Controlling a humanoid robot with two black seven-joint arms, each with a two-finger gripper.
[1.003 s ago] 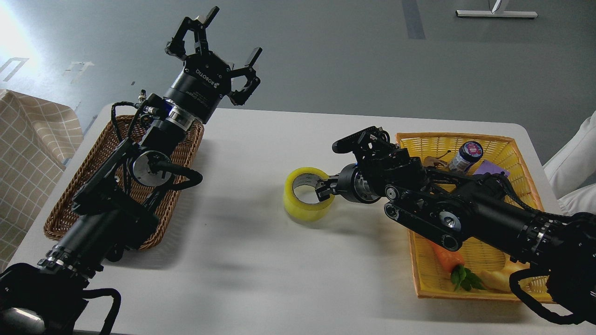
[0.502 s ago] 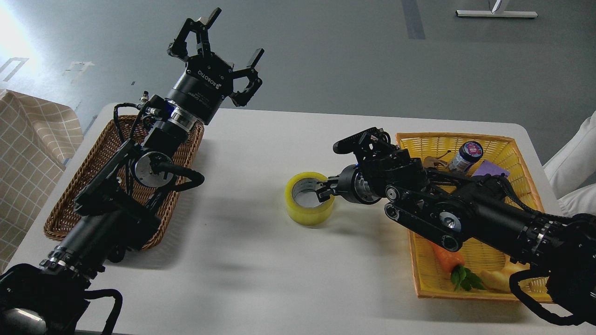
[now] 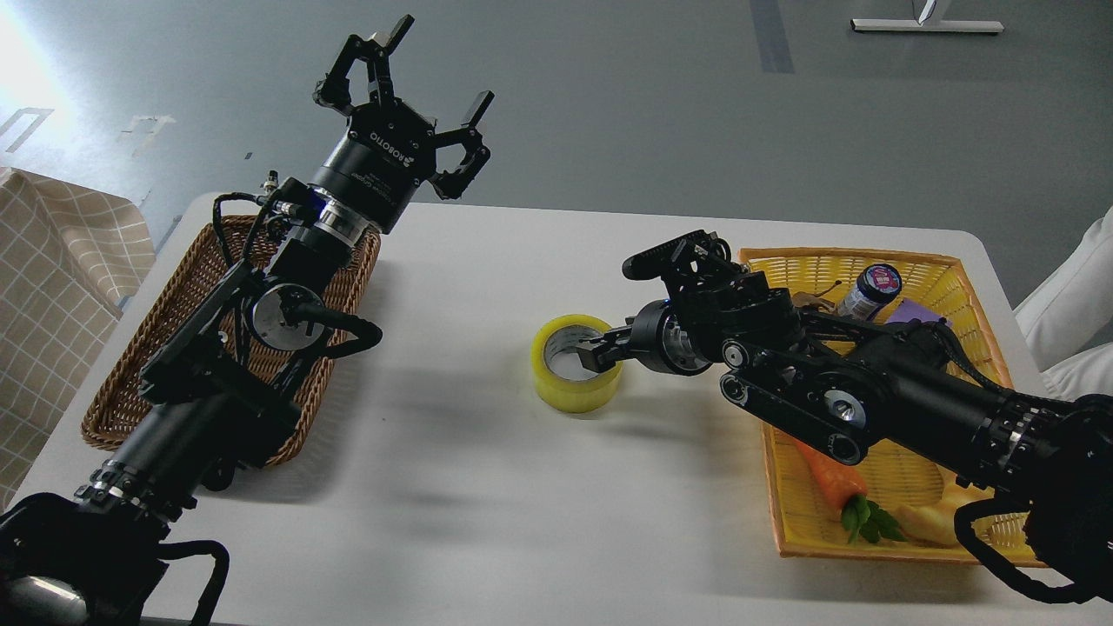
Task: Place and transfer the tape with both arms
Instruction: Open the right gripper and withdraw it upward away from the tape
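The tape (image 3: pixel 565 391), a yellow translucent roll with a grey-white core, lies flat on the white table (image 3: pixel 487 504) near its middle. My right gripper (image 3: pixel 598 349) reaches in from the right. Its fingers are open at the roll's right wall, with one tip inside the core. A black part sticks up above the wrist. My left gripper (image 3: pixel 417 83) is open and empty. It is held high over the table's far left edge, fingers spread and pointing away, well apart from the tape.
A brown wicker basket (image 3: pixel 130 382) lies under my left arm. A yellow basket (image 3: pixel 939 265) at the right holds a jar (image 3: pixel 869 291), a purple item (image 3: pixel 913 313), a carrot (image 3: pixel 835 487) and bread (image 3: pixel 926 522). A checked cloth (image 3: pixel 52 278) hangs at the left.
My right gripper opened, and the tilted tape now lies flat on the table. The wrist rose a little. The left arm barely moved.
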